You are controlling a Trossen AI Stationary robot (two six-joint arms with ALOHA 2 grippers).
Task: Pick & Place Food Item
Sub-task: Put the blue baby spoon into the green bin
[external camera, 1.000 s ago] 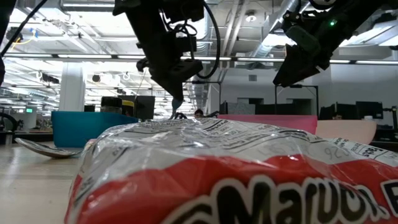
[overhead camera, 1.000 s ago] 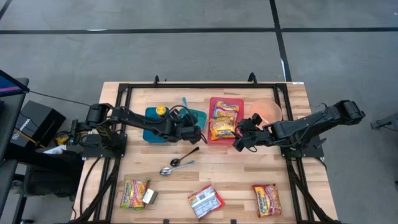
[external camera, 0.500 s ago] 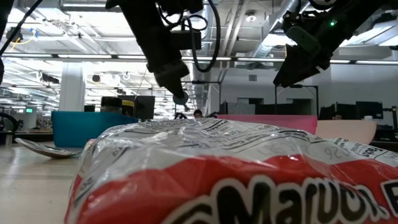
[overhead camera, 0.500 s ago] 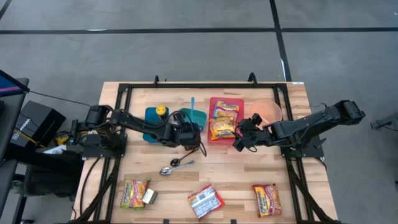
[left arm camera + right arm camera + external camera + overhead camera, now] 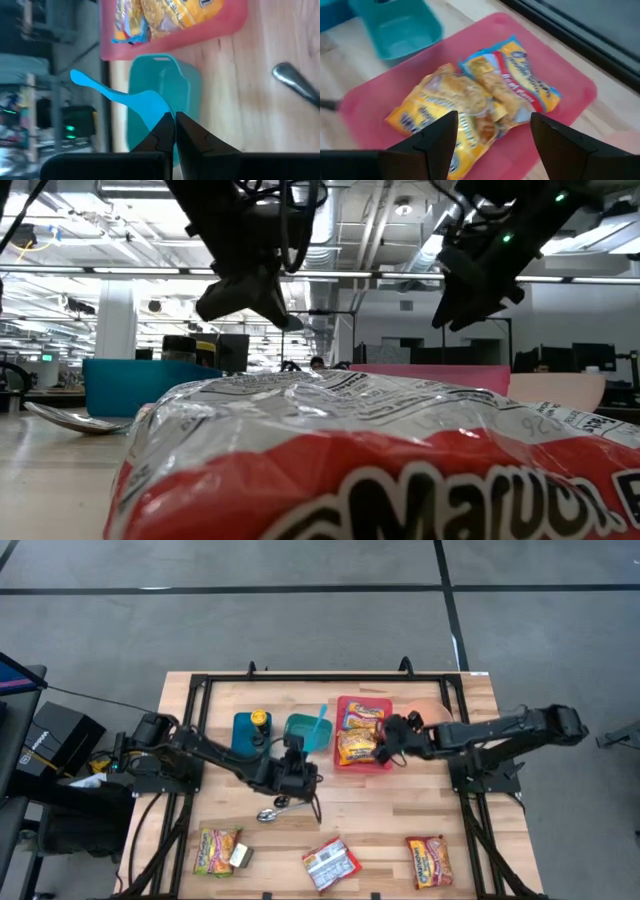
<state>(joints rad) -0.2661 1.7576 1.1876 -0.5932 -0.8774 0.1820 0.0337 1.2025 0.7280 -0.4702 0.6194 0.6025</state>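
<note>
Two noodle packets (image 5: 358,740) lie in the red tray (image 5: 384,704); three packets (image 5: 330,863) remain at the table's near edge. Right gripper (image 5: 384,750), jaws spread, empty, hovers over the tray. Left gripper (image 5: 297,772) pinches a blue spoon (image 5: 120,95).

Bare table (image 5: 385,800) btwn tray (image 5: 346,762) & packets (image 5: 331,864)

I see two yellow noodle packs (image 5: 359,737) lying flat in the red tray (image 5: 383,703). Three more packs (image 5: 328,862) lie along the table's near edge.

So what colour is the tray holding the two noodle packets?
Red tray, clearest in the right wrist view.
</note>
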